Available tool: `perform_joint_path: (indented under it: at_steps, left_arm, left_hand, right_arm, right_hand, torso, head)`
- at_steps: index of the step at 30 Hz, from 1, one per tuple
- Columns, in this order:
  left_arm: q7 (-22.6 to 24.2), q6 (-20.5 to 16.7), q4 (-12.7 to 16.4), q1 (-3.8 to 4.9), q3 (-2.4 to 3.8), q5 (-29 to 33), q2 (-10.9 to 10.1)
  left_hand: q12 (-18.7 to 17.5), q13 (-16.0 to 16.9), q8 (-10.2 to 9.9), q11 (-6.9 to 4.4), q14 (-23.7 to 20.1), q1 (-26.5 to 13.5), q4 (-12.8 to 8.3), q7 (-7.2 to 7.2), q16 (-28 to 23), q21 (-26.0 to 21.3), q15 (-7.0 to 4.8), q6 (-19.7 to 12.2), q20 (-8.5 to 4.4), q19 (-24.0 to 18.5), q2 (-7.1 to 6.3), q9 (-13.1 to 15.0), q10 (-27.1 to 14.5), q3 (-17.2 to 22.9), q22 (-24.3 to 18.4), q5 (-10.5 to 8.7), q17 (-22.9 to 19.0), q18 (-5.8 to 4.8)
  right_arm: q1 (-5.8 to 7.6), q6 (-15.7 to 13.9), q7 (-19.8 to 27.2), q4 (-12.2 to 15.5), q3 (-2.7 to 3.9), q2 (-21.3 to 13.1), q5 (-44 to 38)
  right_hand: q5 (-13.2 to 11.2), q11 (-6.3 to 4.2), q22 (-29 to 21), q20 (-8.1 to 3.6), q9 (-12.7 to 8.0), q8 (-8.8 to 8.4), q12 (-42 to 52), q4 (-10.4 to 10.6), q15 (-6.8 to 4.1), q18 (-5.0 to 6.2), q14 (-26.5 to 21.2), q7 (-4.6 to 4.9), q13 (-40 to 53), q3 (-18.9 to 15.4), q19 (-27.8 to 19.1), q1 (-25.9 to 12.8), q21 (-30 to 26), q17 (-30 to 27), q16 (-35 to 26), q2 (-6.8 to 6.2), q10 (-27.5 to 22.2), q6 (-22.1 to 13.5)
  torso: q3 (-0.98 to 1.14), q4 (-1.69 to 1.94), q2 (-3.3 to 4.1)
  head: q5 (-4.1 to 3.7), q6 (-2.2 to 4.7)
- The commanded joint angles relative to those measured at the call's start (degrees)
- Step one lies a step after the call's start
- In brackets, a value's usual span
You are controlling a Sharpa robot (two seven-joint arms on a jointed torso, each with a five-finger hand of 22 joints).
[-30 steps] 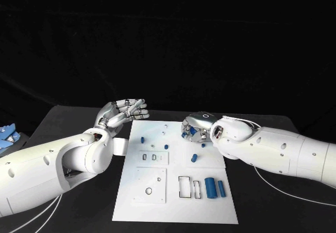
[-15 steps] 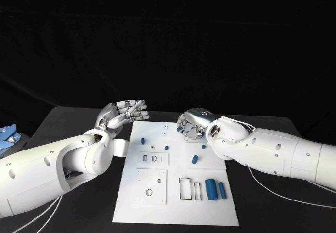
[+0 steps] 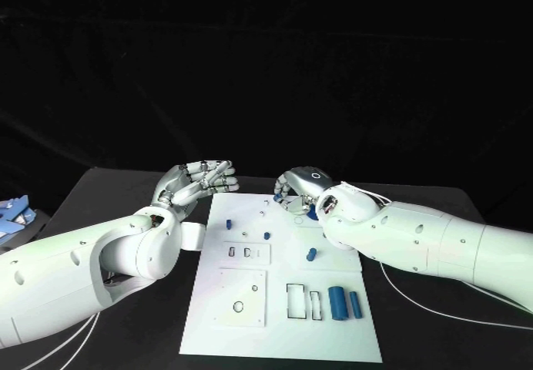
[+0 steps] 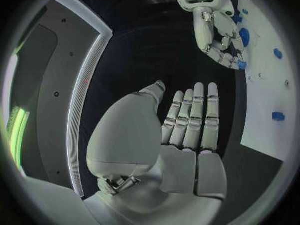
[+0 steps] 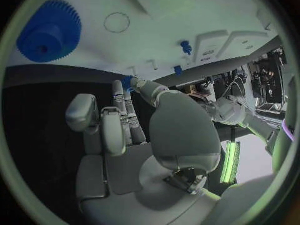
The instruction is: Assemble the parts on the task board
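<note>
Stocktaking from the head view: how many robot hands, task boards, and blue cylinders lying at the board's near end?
Hands: 2, left hand and right hand
Task board: 1
Blue cylinders: 2, thick cylinder and thin cylinder
Total: 5

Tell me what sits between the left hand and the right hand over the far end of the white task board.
Nothing. In the head view, bare white task board and black table separate the left hand from the right hand.

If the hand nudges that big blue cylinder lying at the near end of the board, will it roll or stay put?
The big blue cylinder lies on its side on the flat white task board, so it would probably roll sideways. It looks like rigid, smooth plastic, likely light and a bit slippery.
</note>
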Motion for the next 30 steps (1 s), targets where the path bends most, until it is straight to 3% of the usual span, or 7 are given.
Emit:
perform_joint_path:
  at_steps: [1, 8, 30]
  left_arm:
    - [0.52, 0.69, 0.39, 0.22, 0.1, 0.13, -0.01]
    - [0.55, 0.58, 0.65, 0.5, 0.2, 0.13, -0.14]
    - [0.46, 0.59, 0.23, 0.62, 0.24, 0.13, 0.19]
  left_hand:
    - [-0.37, -0.05, -0.39, 0.11, -0.19, 0.21, -0.07, 0.58, -0.35, -0.21, 0.27, -0.33, 0.02, 0.42, -0.32, -0.07, -0.31, 0.34, -0.08, -0.17, 0.05, 0.33]
    - [-0.39, -0.05, -0.39, 0.11, -0.2, 0.26, -0.13, 0.57, -0.37, -0.22, 0.27, -0.33, 0.03, 0.42, -0.33, -0.07, -0.3, 0.38, -0.09, -0.16, 0.06, 0.33]
    - [-0.46, -0.04, -0.42, 0.12, -0.26, 0.31, -0.23, 0.58, -0.47, -0.27, 0.29, -0.32, 0.04, 0.41, -0.35, -0.07, -0.28, 0.49, -0.15, -0.17, 0.1, 0.32]
  right_arm:
    - [-0.01, -1.18, -0.65, -0.88, 0.04, 0.59, 0.33]
    - [-0.12, -1.2, -0.42, -1.66, 0.05, 1.52, 0.7]
    - [-0.34, -0.66, 0.38, -1.81, 0.05, 2.27, 1.38]
  right_hand:
    - [0.3, 0.04, -0.05, -0.14, 1.01, 0.25, 0.17, 0.42, -0.32, -0.58, 2.42, 0.2, 0.05, -0.06, 0.33, -0.09, 0.21, 0.05, 0.37, 0.39, 0.4, 0.17]
    - [0.34, 0.07, -0.05, -0.15, 1.12, 0.24, 0.09, 0.53, -0.31, -0.58, 2.44, 0.23, 0.03, -0.07, 0.3, -0.2, 0.19, 0.17, 0.45, 0.33, 0.29, -0.04]
    - [0.5, 0.14, 0.01, -0.13, 1.35, 0.27, -0.01, 0.82, -0.26, -0.59, 2.46, 0.31, 0.02, -0.09, 0.29, -0.46, 0.21, 0.3, 0.56, 0.31, 0.18, -0.35]
  torso:
    - [-0.08, 0.4, 0.47]
    - [-0.17, 0.7, 0.87]
    - [-0.21, 0.63, 0.85]
  head:
    - [-0.14, 0.12]
    - [-0.22, 0.2]
    - [0.15, -0.09]
